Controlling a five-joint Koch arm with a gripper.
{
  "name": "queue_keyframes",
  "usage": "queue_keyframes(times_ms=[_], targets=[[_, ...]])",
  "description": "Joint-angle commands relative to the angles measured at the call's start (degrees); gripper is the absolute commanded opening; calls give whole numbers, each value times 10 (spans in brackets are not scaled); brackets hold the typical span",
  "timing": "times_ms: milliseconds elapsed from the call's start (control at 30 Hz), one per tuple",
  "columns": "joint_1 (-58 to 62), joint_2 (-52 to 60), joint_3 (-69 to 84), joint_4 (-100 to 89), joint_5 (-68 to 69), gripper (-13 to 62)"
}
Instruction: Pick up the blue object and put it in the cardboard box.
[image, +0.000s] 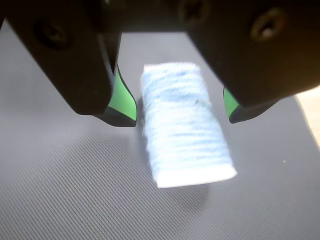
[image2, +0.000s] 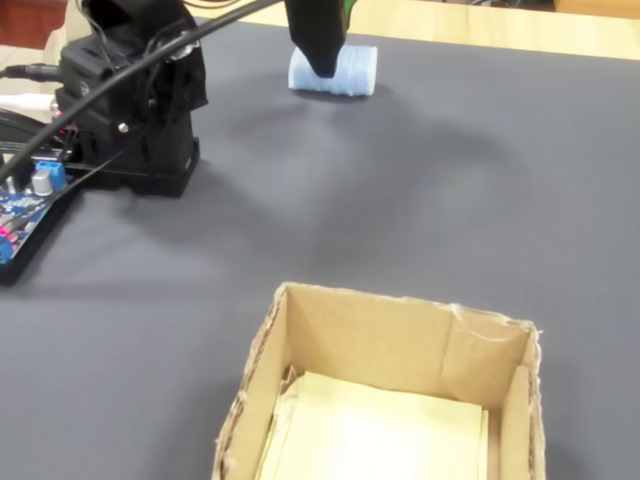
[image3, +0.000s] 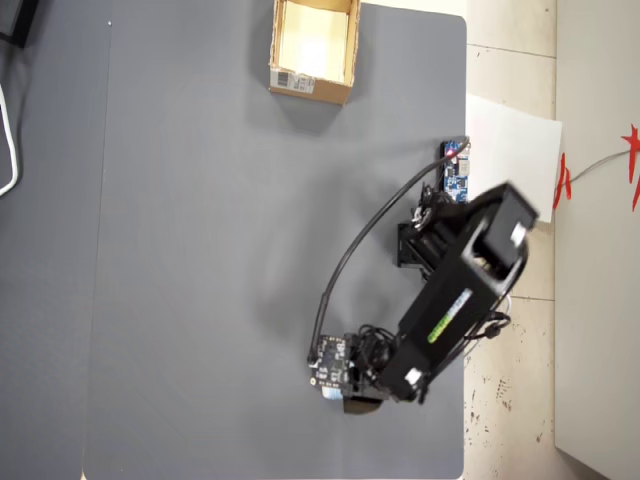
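Note:
The blue object (image: 186, 130) is a spool wound with pale light-blue yarn lying on the dark grey mat. In the wrist view my gripper (image: 181, 116) is open, its green-padded fingers standing either side of the spool with a gap on each side. The fixed view shows the gripper (image2: 322, 62) coming down over the blue object (image2: 340, 72) at the far end of the mat. From overhead the arm hides almost all of the spool; only a pale sliver (image3: 327, 393) shows by the gripper (image3: 342, 396). The cardboard box (image2: 400, 302) stands open near the camera, and overhead it sits at the top (image3: 312, 86).
The arm's black base (image2: 135, 110) stands at the left of the fixed view, with a darker-blue circuit board (image2: 22, 205) and wires beside it. Overhead, the mat's right edge (image3: 466, 300) runs close to the arm. A wide stretch of grey mat (image3: 220, 230) separates gripper and box.

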Motion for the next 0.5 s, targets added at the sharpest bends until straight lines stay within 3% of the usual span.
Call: queue_keyframes(times_ms=[0,200,367,467], targets=[[-9,-5,-35,-50,40,329],[0,-36,-25,-106,40,275],[25,-36,-11,-141,35,103],[38,-32,-10,-156,30,91]])
